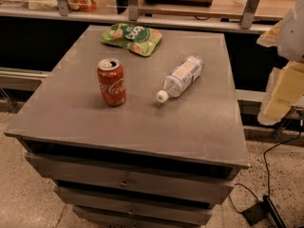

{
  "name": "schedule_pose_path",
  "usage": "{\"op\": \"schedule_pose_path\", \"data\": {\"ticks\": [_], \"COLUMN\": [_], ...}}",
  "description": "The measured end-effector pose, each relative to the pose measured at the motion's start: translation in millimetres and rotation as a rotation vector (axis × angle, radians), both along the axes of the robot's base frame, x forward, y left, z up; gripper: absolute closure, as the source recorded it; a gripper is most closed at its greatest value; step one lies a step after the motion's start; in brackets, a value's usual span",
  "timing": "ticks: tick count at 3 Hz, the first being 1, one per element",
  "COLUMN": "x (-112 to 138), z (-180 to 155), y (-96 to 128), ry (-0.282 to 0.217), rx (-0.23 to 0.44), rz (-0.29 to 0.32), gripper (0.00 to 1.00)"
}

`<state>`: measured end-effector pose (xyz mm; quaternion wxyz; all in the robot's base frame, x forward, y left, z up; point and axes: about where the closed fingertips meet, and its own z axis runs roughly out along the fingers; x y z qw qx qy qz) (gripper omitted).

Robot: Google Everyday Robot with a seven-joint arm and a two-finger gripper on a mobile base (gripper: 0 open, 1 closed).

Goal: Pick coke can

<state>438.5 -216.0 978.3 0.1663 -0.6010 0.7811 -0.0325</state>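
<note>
The coke can (pixel 112 82) stands upright on the left half of the grey cabinet top (pixel 95 122). It is red with white script and a silver top. My gripper (pixel 281 95), cream and white, hangs at the far right edge of the view, beyond the cabinet's right side. It is well away from the can and holds nothing that I can see.
A clear plastic water bottle (pixel 181 78) with a white cap lies on its side right of the can. A green snack bag (pixel 132 38) lies at the back of the top. Drawers (pixel 126 182) face me below. A counter with metal posts (pixel 251 6) runs behind. Cables (pixel 266 208) lie on the floor at the right.
</note>
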Motion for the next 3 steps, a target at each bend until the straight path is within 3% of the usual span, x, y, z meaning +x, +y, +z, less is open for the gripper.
{"op": "schedule_pose_path", "data": {"ticks": [1, 2, 3], "x": [5, 22, 33], "z": [-4, -24, -34], "y": [7, 25, 57], "ry": [-0.048, -0.071, -0.061], "rx": [0.159, 0.434, 0.617], "rz": [-0.061, -0.117, -0.074], "gripper": [0.00, 0.00, 0.00]}}
